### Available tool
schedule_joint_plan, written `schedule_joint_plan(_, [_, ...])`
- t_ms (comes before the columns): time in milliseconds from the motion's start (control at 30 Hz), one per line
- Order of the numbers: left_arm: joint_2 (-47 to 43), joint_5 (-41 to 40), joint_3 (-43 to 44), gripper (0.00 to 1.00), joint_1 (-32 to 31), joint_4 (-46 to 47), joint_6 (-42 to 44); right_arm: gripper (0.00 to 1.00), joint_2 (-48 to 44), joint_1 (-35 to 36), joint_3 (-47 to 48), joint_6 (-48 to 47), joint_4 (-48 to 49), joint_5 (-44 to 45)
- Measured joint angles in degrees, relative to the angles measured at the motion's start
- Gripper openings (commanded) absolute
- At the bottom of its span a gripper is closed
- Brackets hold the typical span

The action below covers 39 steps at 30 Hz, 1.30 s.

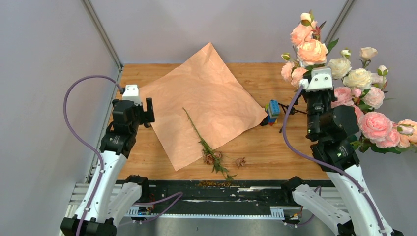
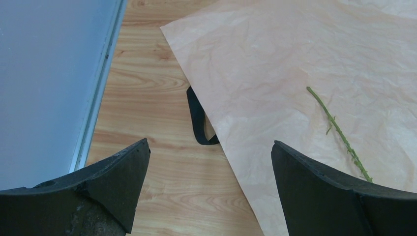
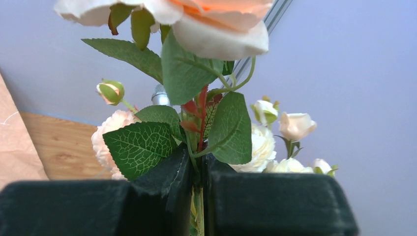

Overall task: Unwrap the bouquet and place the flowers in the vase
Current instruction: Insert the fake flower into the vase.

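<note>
While my right claw point(image 3: 199, 162) is pinched almost shut on the thin green stems of the flowers point(image 3: 231, 128), my left claw point(image 2: 210, 145) hangs with its jaws as wide as they go, gripping nothing. From my right wrist I see the stems run up between my two dark fingers point(image 3: 162, 196), with broad veined leaves fanning out just above them, a peach rose point(image 3: 216, 24) at the very top and small cream buds off to the right. From above, the blooms crowd so thickly around that claw that I cannot tell which heads belong to the stems I hold and which stand behind them. The kraft paper point(image 1: 206, 103) lies opened out flat on the wooden tabletop point(image 1: 275, 152), turned like a diamond, one corner pointing at the back wall. One loose stem point(image 1: 201, 140) lies slantwise across its near half, its leafy end running off the front edge onto the wood, where a few dried brown bits point(image 1: 240, 161) are scattered beside it. My left claw hovers at the paper's left edge, fingertips over wood on one side and paper on the other, and between them a loop of black ribbon point(image 2: 196, 120) pokes out from under that edge. A little stack of toy bricks point(image 1: 272, 109) stands on the tabletop just beside the paper's right-hand corner, between the paper and my right arm, apart from the flowers; it is too small to make out more.
</note>
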Motion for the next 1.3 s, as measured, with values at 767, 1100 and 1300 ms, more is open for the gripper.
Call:
schedule_joint_plan(767, [-0.28,0.5,-0.55,1.0,-0.09,0.81,0.52,0.0,-3.32,0.0,6.23,-3.67,-5.38,1.55])
schedule_joint_plan(1100, [-0.39,1.31,-0.57,1.0,-0.09,0.83,0.52,0.0,-4.72,0.0,3.48,-6.23,-4.96,4.13])
schedule_joint_plan(1300, [-0.63,1.51,-0.57,1.0,-0.17,0.83,0.52,0.0,-6.34,0.0,0.57,-6.36,-3.37,6.1])
